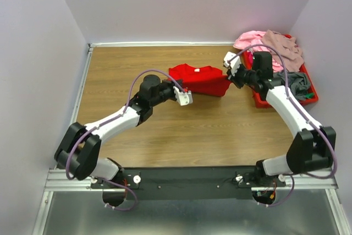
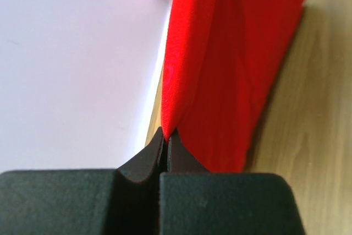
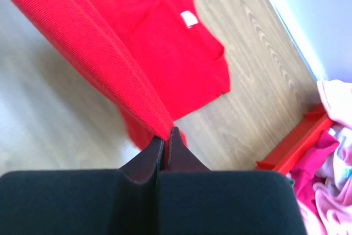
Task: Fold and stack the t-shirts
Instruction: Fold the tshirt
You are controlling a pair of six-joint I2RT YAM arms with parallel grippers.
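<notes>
The red t-shirt (image 1: 199,80) sits on the wooden surface (image 1: 165,136), toward the far edge and a bit right of the middle, kind of bunched up. Its white neck label (image 3: 188,19) shows in the right wrist view, with the collar lying flat on the wood. Both claws have a bit of it. The left claw (image 2: 166,135) is squeezed tight on a fold at the shirt's left side, and the fabric runs away from the tips in a taut ridge. The right claw (image 3: 166,136) is clamped just as tight on the shirt's right edge, with a stretched band of red cloth leading back to the rest of the shirt.

Over by the far right corner there's a red tray (image 1: 312,96) stuffed with more laundry. A pink shirt (image 1: 250,39) spills over its far-left rim, a mauve-beige shirt (image 1: 281,48) is heaped on top, and a grey shirt (image 1: 297,81) lies toward the near end. Some brighter magenta cloth (image 3: 311,191) peeks out in the right wrist view too.

The surface is light brown wood grain, with pale lilac walls (image 1: 192,4) boxing it in on three sides and a black bar (image 1: 192,177) along the near edge where the arms are bolted.
</notes>
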